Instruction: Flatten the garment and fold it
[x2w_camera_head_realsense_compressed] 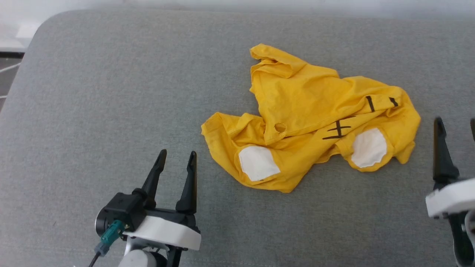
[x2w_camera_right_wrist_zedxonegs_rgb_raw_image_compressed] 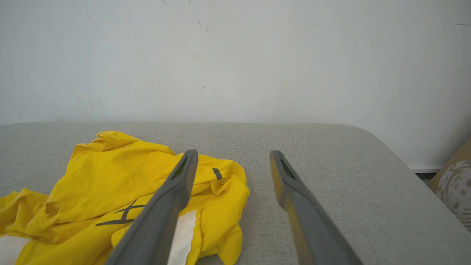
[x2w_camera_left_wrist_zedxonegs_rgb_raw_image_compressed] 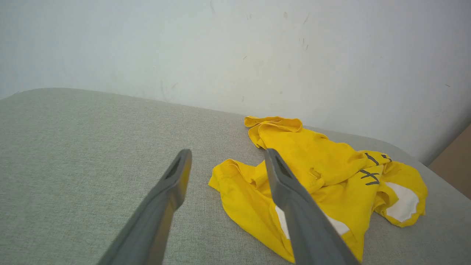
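Two grippers hang over the grey surface (x2w_camera_head_realsense_compressed: 111, 92), jaws spread and empty. The crumpled yellow garment (x2w_camera_head_realsense_compressed: 308, 111) lies between them, right of centre. The left gripper (x2w_camera_head_realsense_compressed: 177, 157) is near its lower-left edge and the right gripper (x2w_camera_head_realsense_compressed: 456, 124) beside its right edge, neither touching it.

The garment (x2w_camera_head_realsense_compressed: 297, 96) is bright yellow with white patches and thin black lines; the surface (x2w_camera_head_realsense_compressed: 111, 92) is mottled grey
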